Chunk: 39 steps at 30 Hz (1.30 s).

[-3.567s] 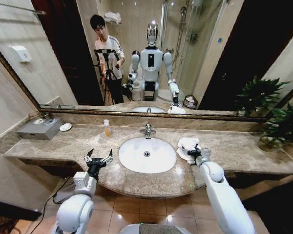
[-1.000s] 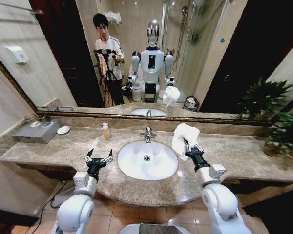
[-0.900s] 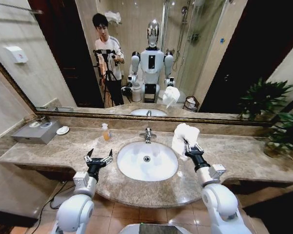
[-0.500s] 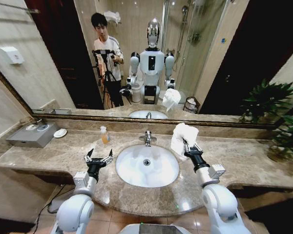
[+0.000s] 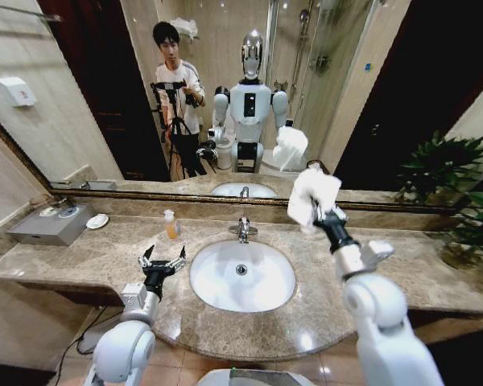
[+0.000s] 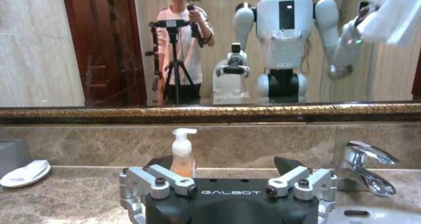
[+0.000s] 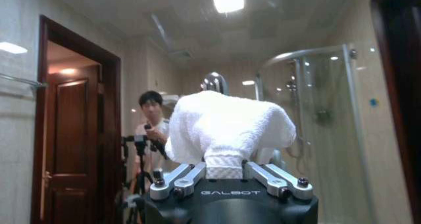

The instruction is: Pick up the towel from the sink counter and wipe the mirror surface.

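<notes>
My right pincer (image 5: pixel 320 211) grips the white towel (image 5: pixel 311 193), held up near the mirror (image 5: pixel 370 88). My left pincer (image 5: pixel 163 260) is open, low over the surface (image 5: pixel 88 253).

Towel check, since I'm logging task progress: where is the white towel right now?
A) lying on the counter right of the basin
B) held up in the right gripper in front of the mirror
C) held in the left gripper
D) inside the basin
B: the right gripper is shut on the white towel, raised before the mirror, clear of the sink counter.
</notes>
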### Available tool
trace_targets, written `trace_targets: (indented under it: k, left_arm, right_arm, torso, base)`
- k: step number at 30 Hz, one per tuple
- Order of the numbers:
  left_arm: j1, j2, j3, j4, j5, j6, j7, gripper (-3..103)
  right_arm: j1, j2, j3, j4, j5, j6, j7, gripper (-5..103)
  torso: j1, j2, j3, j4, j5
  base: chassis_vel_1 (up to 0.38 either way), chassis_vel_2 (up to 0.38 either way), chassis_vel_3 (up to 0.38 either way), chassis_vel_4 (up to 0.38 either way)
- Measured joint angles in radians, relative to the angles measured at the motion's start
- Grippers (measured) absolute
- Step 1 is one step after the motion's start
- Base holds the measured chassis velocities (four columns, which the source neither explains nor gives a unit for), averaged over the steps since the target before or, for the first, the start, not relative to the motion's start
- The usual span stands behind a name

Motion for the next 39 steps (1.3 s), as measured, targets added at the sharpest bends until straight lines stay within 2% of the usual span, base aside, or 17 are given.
trace_targets:
  k: [1, 5, 6, 9, 14, 16, 21, 25, 30, 33, 39]
  left_arm:
    - [0.0, 0.0, 0.0, 0.0, 0.0, 0.0, 0.0, 100]
    - [0.0, 0.0, 0.0, 0.0, 0.0, 0.0, 0.0, 100]
    - [0.0, 0.0, 0.0, 0.0, 0.0, 0.0, 0.0, 100]
    - [0.0, 0.0, 0.0, 0.0, 0.0, 0.0, 0.0, 100]
    - [0.0, 0.0, 0.0, 0.0, 0.0, 0.0, 0.0, 100]
    - [0.0, 0.0, 0.0, 0.0, 0.0, 0.0, 0.0, 100]
    - [0.0, 0.0, 0.0, 0.0, 0.0, 0.0, 0.0, 100]
    - [0.0, 0.0, 0.0, 0.0, 0.0, 0.0, 0.0, 100]
    - [0.0, 0.0, 0.0, 0.0, 0.0, 0.0, 0.0, 100]
    - [0.0, 0.0, 0.0, 0.0, 0.0, 0.0, 0.0, 100]
    - [0.0, 0.0, 0.0, 0.0, 0.0, 0.0, 0.0, 100]
  right_arm:
    - [0.0, 0.0, 0.0, 0.0, 0.0, 0.0, 0.0, 13]
    - [0.187, -0.077, -0.016, -0.062, 0.122, -0.054, 0.032, 13]
    - [0.187, -0.077, -0.016, -0.062, 0.122, -0.054, 0.032, 13]
    - [0.368, -0.127, -0.039, -0.117, 0.224, -0.092, 0.062, 13]
    - [0.467, -0.15, -0.059, -0.159, 0.272, -0.107, 0.064, 13]
    - [0.533, -0.153, -0.102, -0.194, 0.289, -0.115, 0.064, 13]
    - [0.612, -0.119, -0.186, -0.261, 0.272, -0.115, 0.067, 13]
    - [0.586, -0.09, -0.223, -0.29, 0.24, -0.109, 0.061, 13]
    - [0.502, -0.068, -0.23, -0.293, 0.213, -0.105, 0.037, 13]
    - [0.455, -0.058, -0.237, -0.294, 0.165, -0.093, 0.007, 13]
    - [0.519, -0.06, -0.246, -0.308, 0.176, -0.092, 0.025, 13]
  torso:
    - [0.0, 0.0, 0.0, 0.0, 0.0]
    - [0.0, 0.0, 0.0, -0.0001, 0.0]
    - [0.0, 0.0, 0.0, -0.0001, 0.0]
    - [0.0, 0.0, 0.0, 0.0, -0.0003]
    - [0.0, 0.0, 0.0, -0.0001, -0.0004]
    - [0.0, 0.0, 0.0, -0.0003, 0.0]
    - [0.0, 0.0, 0.0, 0.0003, -0.0005]
    - [0.0, 0.0, 0.0, 0.0003, -0.0006]
    - [0.0, 0.0, 0.0, -0.0005, 0.0001]
    - [0.0, 0.0, 0.0, -0.0003, 0.0]
    - [0.0, 0.0, 0.0, 0.0001, -0.0004]
  base:
    - [0.0, 0.0, 0.0, 0.0]
    - [0.0, 0.0, 0.0, 0.0]
    - [0.0, 0.0, 0.0, 0.0]
    - [0.0, 0.0, 0.0, 0.0]
    - [0.0, 0.0, 0.0, 0.0]
    - [0.0, 0.0, 0.0, 0.0]
    - [0.0, 0.0, 0.0, 0.0]
    - [0.0, 0.0, 0.0, 0.0]
    - [0.0, 0.0, 0.0, 0.0]
    - [0.0, 0.0, 0.0, 0.0]
    - [0.0, 0.0, 0.0, 0.0]
